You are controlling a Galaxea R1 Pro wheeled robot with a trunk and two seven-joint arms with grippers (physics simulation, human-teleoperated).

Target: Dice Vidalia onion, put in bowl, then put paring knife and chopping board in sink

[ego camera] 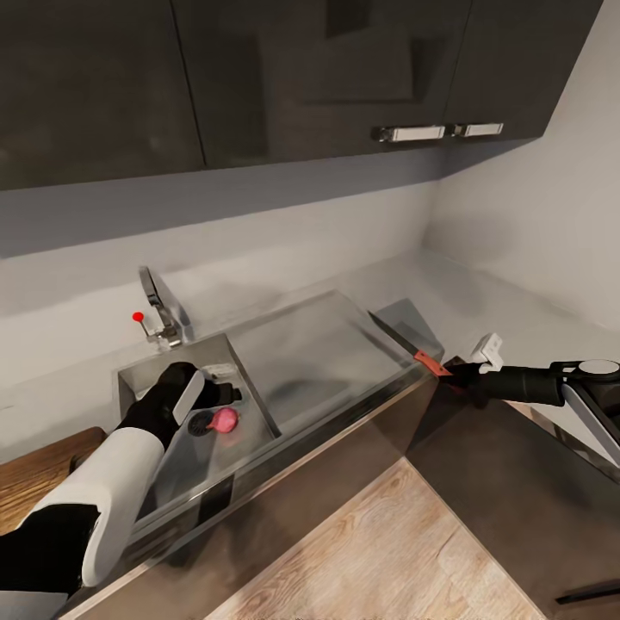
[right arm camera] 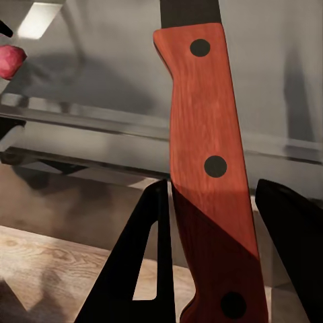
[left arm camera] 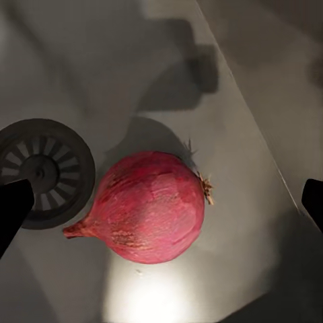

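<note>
While the left hand hangs down inside the sink, its dark fingers stand well apart with the Vidalia onion lying between them, touched by neither. That pinkish-red bulb rests on its side on the steel basin floor, just beside the round drain, root tuft at one end and pointed tip toward the drain. From the head view, the onion sits near the basin's right wall, with the chrome faucet and its red-tipped lever behind on the far rim.

Over on the other side, the right hand reaches in from the right past the drainboard's corner. Its fingers flank the reddish-brown handle of the paring knife; whether they actually press on the handle I cannot tell. The knife's dark blade points back over the counter edge along the drainboard. At the far left, a brown wooden board shows on the counter behind the left arm. Dark wall cabinets hang overhead, and wood flooring lies below.
</note>
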